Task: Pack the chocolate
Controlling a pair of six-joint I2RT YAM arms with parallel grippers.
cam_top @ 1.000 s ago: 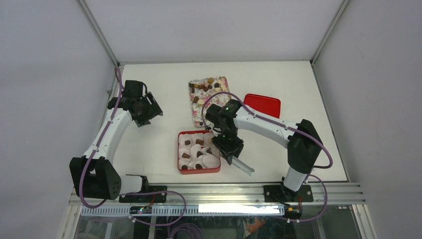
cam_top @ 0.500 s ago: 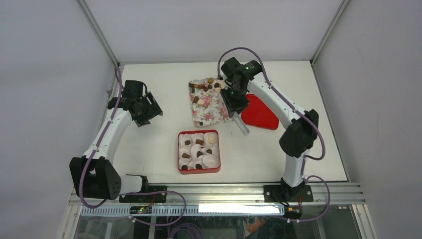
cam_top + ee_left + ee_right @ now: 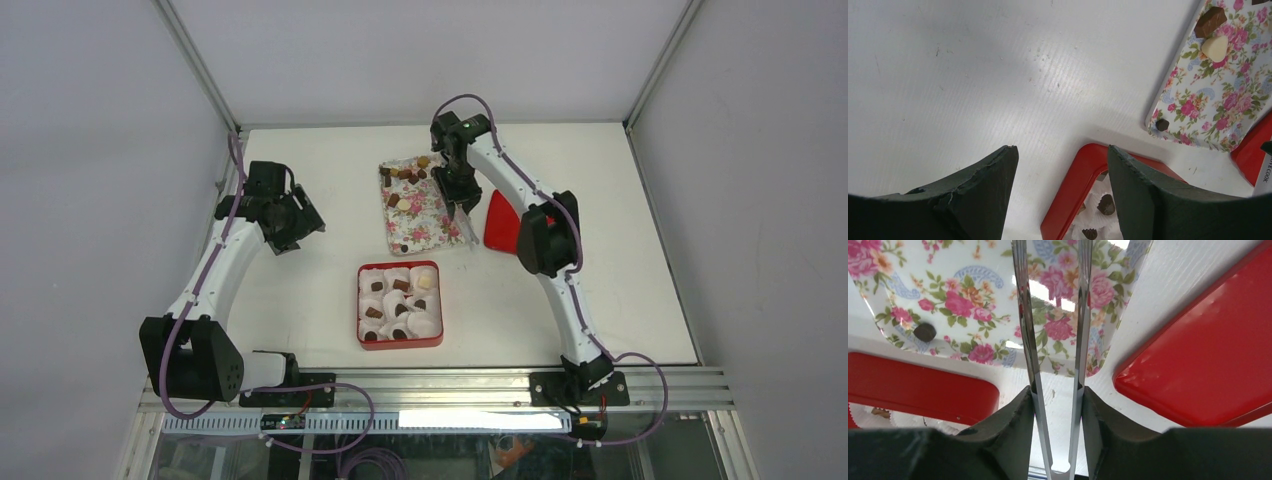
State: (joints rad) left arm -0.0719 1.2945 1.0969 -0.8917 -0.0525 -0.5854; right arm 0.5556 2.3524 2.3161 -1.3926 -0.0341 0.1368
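Note:
Chocolate pieces point(image 3: 410, 175), brown and cream, lie at the far end of a floral tray point(image 3: 425, 215). More chocolates sit in white paper cups in the red box point(image 3: 362, 310). My right gripper point(image 3: 460, 192) hovers over the tray's right side, shut on metal tongs point(image 3: 1030, 340) whose arms stay apart; their tips are out of view. The right wrist view point(image 3: 1055, 392) shows one dark chocolate point(image 3: 925, 332) on the tray point(image 3: 973, 300). My left gripper point(image 3: 300, 225) is open and empty at the table's left. Its wrist view point(image 3: 1060, 150) shows the box corner point(image 3: 1073, 185) and tray point(image 3: 1213, 95).
A red lid point(image 3: 500, 222) lies right of the tray, partly hidden by my right arm; it also shows in the right wrist view point(image 3: 1208, 360). The metal rail runs along the near table edge. Enclosure walls surround the table.
My right arm has swung from over the red box to the floral tray at the back, carrying the tongs. The left arm has not moved.

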